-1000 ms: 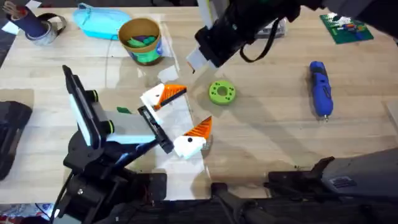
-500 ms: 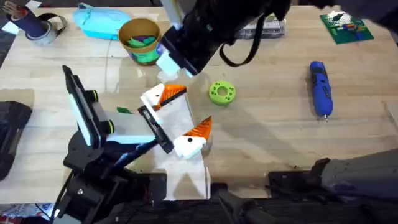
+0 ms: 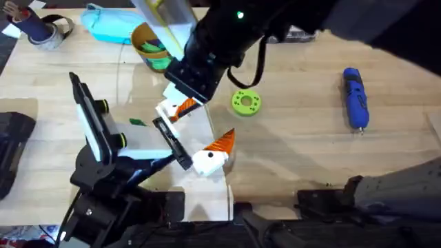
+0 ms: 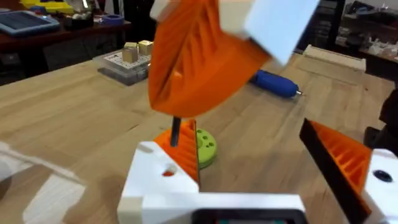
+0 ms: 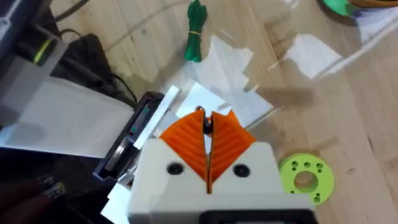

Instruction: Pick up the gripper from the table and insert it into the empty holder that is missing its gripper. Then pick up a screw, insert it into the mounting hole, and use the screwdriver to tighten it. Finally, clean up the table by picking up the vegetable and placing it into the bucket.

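The right gripper (image 5: 207,140) pinches a tiny dark screw (image 5: 207,126) above the left gripper (image 3: 200,134), whose fingers are spread wide beside the green disc (image 3: 246,102).

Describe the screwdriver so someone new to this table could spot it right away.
Start at the wooden table's right side, well away from the arms in the middle. The screwdriver lies alone there, right of the green disc. It is the only bright-blue, chunky pen-shaped thing, with a dark tip.
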You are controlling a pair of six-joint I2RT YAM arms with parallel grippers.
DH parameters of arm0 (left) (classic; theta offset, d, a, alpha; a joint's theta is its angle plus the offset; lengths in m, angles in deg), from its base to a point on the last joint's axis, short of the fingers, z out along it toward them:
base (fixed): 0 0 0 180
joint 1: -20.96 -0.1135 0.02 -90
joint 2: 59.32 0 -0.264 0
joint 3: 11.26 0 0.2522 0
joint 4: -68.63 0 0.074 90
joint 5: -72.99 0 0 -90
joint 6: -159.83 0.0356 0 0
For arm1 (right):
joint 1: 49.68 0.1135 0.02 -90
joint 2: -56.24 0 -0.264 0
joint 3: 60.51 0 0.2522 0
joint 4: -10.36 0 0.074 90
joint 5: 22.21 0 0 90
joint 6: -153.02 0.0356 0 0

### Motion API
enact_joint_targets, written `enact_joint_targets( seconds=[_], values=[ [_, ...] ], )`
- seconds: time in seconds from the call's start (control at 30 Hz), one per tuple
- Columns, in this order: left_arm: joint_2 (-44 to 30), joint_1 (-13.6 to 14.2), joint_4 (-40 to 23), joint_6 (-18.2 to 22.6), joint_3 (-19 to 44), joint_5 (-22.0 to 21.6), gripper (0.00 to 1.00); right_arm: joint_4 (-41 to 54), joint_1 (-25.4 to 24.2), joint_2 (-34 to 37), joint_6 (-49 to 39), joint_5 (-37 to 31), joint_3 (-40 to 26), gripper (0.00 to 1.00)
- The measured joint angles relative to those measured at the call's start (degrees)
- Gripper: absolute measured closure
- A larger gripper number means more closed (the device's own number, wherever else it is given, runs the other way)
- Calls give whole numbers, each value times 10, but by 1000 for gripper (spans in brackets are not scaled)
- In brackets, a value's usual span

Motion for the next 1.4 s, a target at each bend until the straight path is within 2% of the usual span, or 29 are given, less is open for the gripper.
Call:
enact_joint_targets(
  seconds=[0.17, 1.2, 1.4],
  values=[
    [0, 0, -1, -4, 0, -1, 8, -2, 5, 18, -8, 2, 0, 996],
    [0, 0, 0, -4, 0, -2, 8, -1, 4, 19, -37, 20, 0, 996],
    [0, 0, 0, -5, 0, -2, 8, -2, 4, 41, -37, 22, 0, 996]
  ],
)
